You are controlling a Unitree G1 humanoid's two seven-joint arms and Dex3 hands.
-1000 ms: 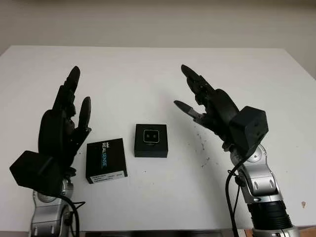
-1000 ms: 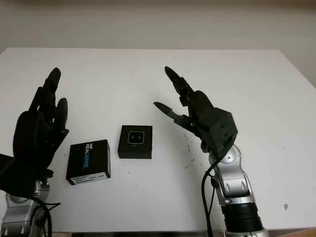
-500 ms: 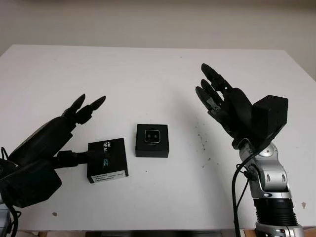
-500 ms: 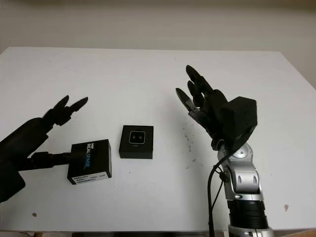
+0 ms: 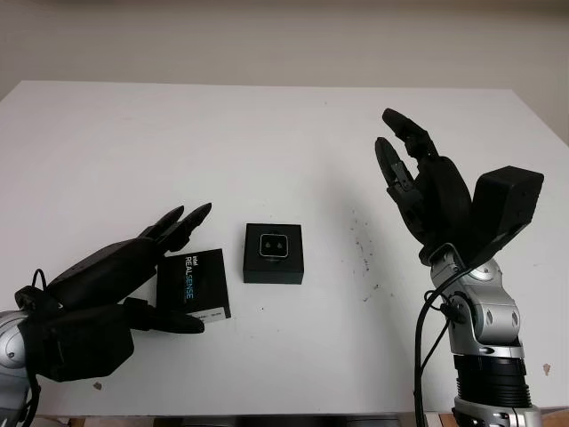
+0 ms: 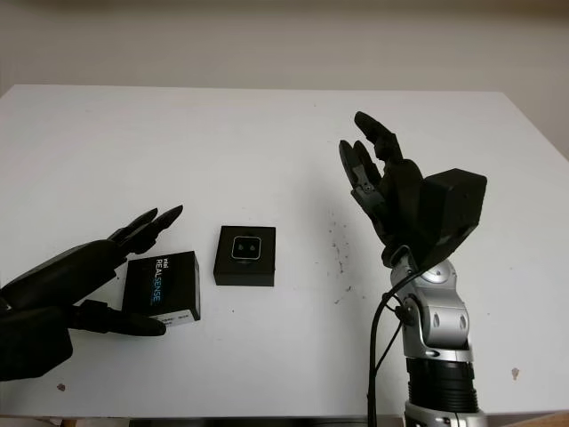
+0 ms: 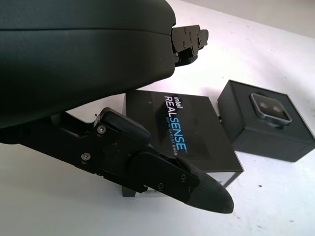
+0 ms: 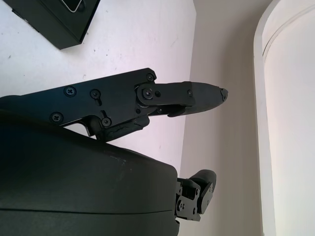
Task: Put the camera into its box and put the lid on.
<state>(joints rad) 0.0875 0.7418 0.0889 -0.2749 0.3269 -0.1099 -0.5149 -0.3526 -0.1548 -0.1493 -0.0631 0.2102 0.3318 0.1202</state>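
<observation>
Head eyes: look forward and down from above my arms at the white surface (image 5: 267, 133), set slightly apart.
Left wrist: sits very close behind my left hand (image 7: 147, 167), facing the lid (image 7: 182, 130) and the box (image 7: 266, 123).
Right wrist: close against my right hand (image 8: 123, 103), facing the wall.
Shared: lid, box.

A plain white table (image 5: 267, 133) carries two black pieces. The lid (image 5: 192, 288), printed REALSENSE, lies flat just under the fingers of the left hand (image 5: 107, 289). Just beyond those fingertips sits the open box (image 5: 273, 253) with the camera (image 5: 272, 244) bedded in it. Dark specks (image 5: 363, 253) mark the tabletop below the raised right hand (image 5: 427, 191).
</observation>
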